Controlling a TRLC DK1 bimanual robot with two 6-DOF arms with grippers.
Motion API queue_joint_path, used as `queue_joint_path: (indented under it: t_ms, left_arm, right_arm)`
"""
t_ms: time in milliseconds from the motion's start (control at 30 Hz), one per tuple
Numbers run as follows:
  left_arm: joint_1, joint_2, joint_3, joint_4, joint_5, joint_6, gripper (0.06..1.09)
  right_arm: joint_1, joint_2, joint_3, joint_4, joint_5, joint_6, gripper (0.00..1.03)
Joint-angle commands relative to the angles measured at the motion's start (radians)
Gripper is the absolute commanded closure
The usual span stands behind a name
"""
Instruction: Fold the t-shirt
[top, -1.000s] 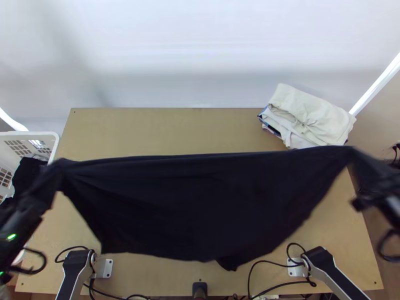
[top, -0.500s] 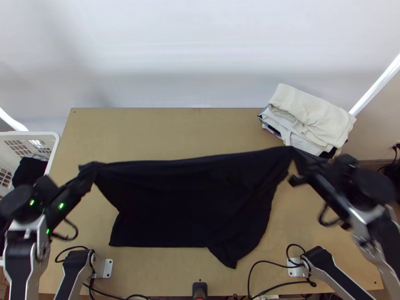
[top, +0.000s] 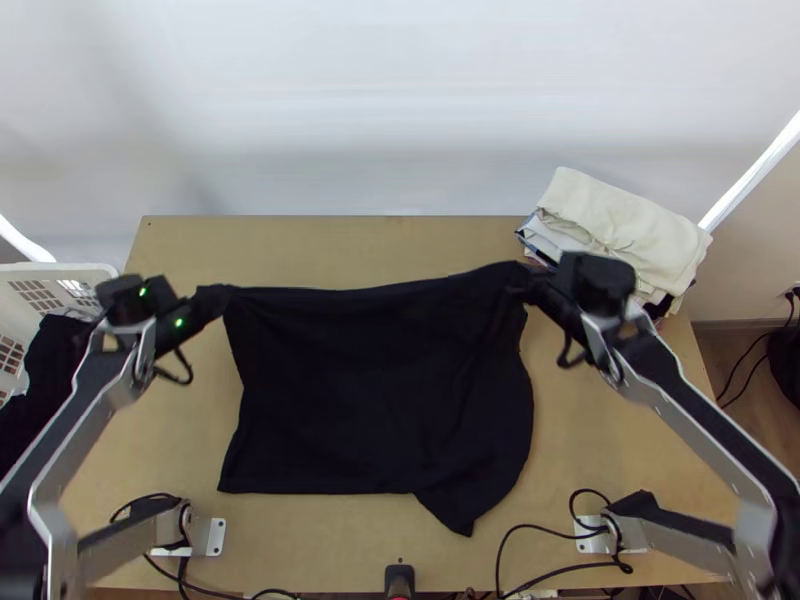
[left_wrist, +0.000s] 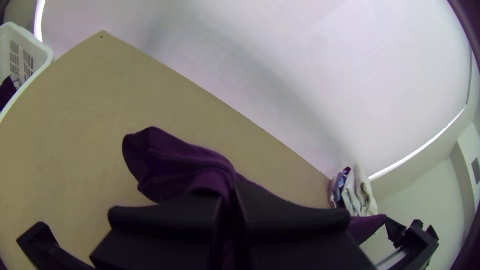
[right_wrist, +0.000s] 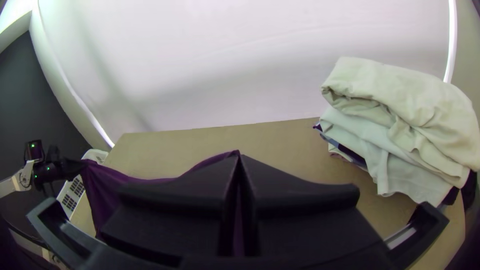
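Note:
In the top view my left gripper (top: 212, 296) and my right gripper (top: 522, 284) hold up the far edge of the black t-shirt (top: 380, 390), which sags between them. Its near part lies on the table, with one corner pointing to the near edge. The left wrist view has my left gripper (left_wrist: 227, 200) shut on the shirt, a bunched flap of cloth (left_wrist: 175, 162) sticking out beyond the fingers. In the right wrist view my right gripper (right_wrist: 239, 165) is shut on the shirt's other upper end, the cloth (right_wrist: 105, 185) stretching away toward the left arm.
A stack of folded light clothes (top: 625, 230) lies at the table's far right corner, close by the right gripper. A white basket (top: 65, 270) with dark cloth stands at the left edge. Cables (top: 540, 525) run along the near edge of the table (top: 330, 245).
Both grippers have come inward and toward the table's far side, carrying the shirt's held edge. The cloth between them is less stretched, and its near part has settled on the table.

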Motion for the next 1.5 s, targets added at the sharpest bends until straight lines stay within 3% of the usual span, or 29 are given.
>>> queue_joint_path:
  t_ms: [0, 367, 567, 600, 667, 700, 800, 900, 967, 1067, 1100, 1167, 1300, 1467]
  left_arm:
    - [0.010, 0.115, 0.101, 0.067, -0.004, 0.024, 1.05]
    - [0.007, 0.453, 0.349, 0.093, -0.030, 0.012, 1.05]
    - [-0.010, 0.534, 0.411, 0.095, -0.030, -0.008, 0.76]
    - [-0.008, 0.537, 0.418, 0.095, -0.030, -0.016, 0.68]
    - [-0.008, 0.537, 0.425, 0.095, -0.030, -0.039, 0.54]
    - [-0.007, 0.529, 0.425, 0.090, -0.030, -0.040, 0.49]
    - [-0.002, 0.502, 0.420, 0.070, -0.026, -0.053, 0.30]
    - [0.010, 0.457, 0.420, 0.055, -0.026, -0.045, 0.24]
    - [0.023, 0.423, 0.423, 0.038, -0.018, -0.043, 0.24]
    - [0.039, 0.365, 0.434, -0.040, -0.004, -0.042, 0.21]
    - [0.047, 0.348, 0.435, -0.069, 0.012, -0.042, 0.20]
    - [0.058, 0.304, 0.426, -0.115, 0.016, -0.017, 0.20]
    - [0.076, 0.235, 0.398, -0.196, 0.020, 0.061, 0.17]
    - [0.104, 0.143, 0.346, -0.270, 0.020, 0.159, 0.12]
  right_arm:
    - [-0.039, 0.121, 0.095, 0.063, -0.014, 0.031, 1.00]
    - [-0.104, 0.509, 0.378, 0.115, -0.020, 0.081, 1.00]
    - [-0.098, 0.648, 0.535, 0.097, -0.014, 0.157, 0.99]
    - [-0.098, 0.662, 0.556, 0.092, -0.008, 0.164, 0.89]
    - [-0.098, 0.676, 0.590, 0.077, 0.017, 0.186, 0.49]
    - [-0.101, 0.684, 0.616, 0.052, 0.025, 0.210, 0.41]
    - [-0.113, 0.684, 0.661, 0.011, 0.025, 0.258, 0.23]
    - [-0.124, 0.654, 0.681, -0.027, 0.026, 0.298, 0.22]
    - [-0.131, 0.618, 0.696, -0.129, 0.025, 0.359, 0.22]
    - [-0.141, 0.584, 0.765, -0.459, -0.035, 0.503, 0.22]
    - [-0.141, 0.567, 0.770, -0.544, -0.071, 0.531, 0.20]
    - [-0.141, 0.527, 0.757, -0.702, -0.163, 0.569, 0.05]
    - [-0.141, 0.435, 0.733, -0.946, -0.235, 0.551, 0.05]
    - [-0.148, 0.257, 0.543, -0.966, -0.380, 0.494, 0.04]
